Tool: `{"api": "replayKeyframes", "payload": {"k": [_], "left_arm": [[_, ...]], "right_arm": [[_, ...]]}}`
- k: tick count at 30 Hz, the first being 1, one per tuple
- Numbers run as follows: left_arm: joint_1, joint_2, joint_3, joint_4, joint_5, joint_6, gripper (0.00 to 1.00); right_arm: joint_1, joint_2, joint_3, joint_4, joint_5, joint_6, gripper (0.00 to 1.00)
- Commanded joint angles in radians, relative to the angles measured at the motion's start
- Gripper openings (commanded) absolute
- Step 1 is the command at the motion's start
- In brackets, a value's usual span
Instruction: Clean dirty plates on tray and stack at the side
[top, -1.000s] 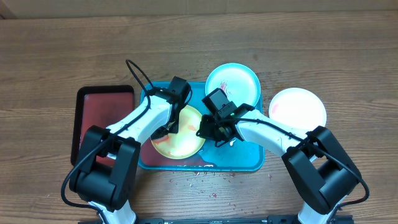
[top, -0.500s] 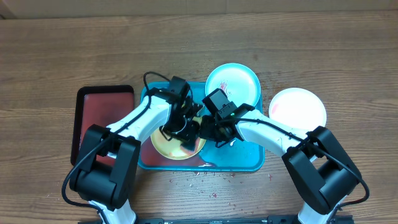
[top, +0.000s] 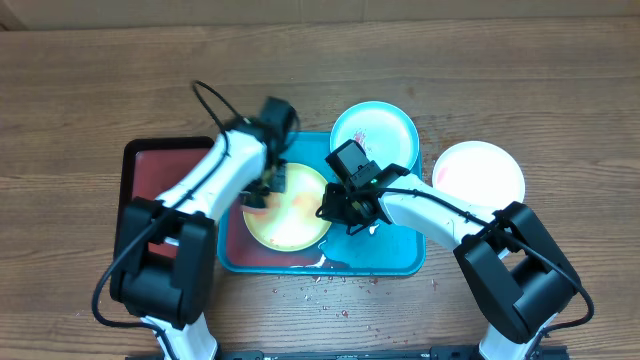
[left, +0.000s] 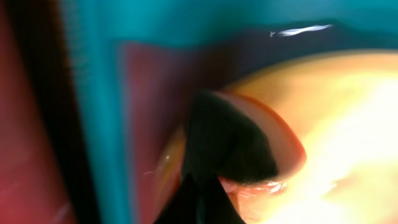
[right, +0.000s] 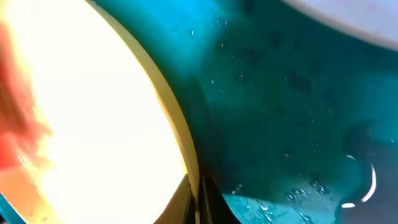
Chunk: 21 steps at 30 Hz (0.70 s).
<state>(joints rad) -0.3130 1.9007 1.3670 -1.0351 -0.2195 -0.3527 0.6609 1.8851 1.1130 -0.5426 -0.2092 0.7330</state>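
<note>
From above, the left gripper (top: 260, 191) and right gripper (top: 340, 212) sit over opposite edges of the yellow-green plate (top: 290, 215). Their bodies cover the fingertips, so I can't tell how either one grips. The left wrist view is all smear. The right wrist view bleaches that plate white and crops a pale rim (right: 367, 12) at its top corner. The specks (top: 320, 288) before the blue tray (top: 400, 258) are too small to make out.

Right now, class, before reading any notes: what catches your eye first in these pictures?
The yellow-green plate, smeared red, lies on the turquoise tray, with the right gripper on its right rim and the left gripper at its left edge. A light blue plate overlaps the tray's far corner; a white plate sits on the table to the right.
</note>
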Motion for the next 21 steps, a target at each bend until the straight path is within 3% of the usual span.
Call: {"api": "replayKeyframes", "payload": {"k": [1,5,11,16,21], "left_arm": [[0.077,-0.005,0.186,-0.106,-0.047,0.058,0.04],[0.148,-0.006,0.393,-0.274,0.134,0.193,0.04],[0.196,-0.026,0.583,-0.388,0.286,0.249,0.04],[0.197,-0.028,0.586,-0.396,0.233,0.248,0.04],[0.197,-0.024,0.566,-0.383,0.164,0.248,0.04]], "right_arm": [[0.003,-0.015,0.044,-0.06,0.051,-0.086,0.04],[0.022,-0.035,0.116,-0.206,0.19,-0.114,0.04],[0.077,-0.062,0.268,-0.441,0.461,-0.114,0.04],[0.168,-0.087,0.397,-0.589,0.704,-0.112,0.04],[0.28,-0.103,0.48,-0.728,1.001,-0.003,0.04]]}}
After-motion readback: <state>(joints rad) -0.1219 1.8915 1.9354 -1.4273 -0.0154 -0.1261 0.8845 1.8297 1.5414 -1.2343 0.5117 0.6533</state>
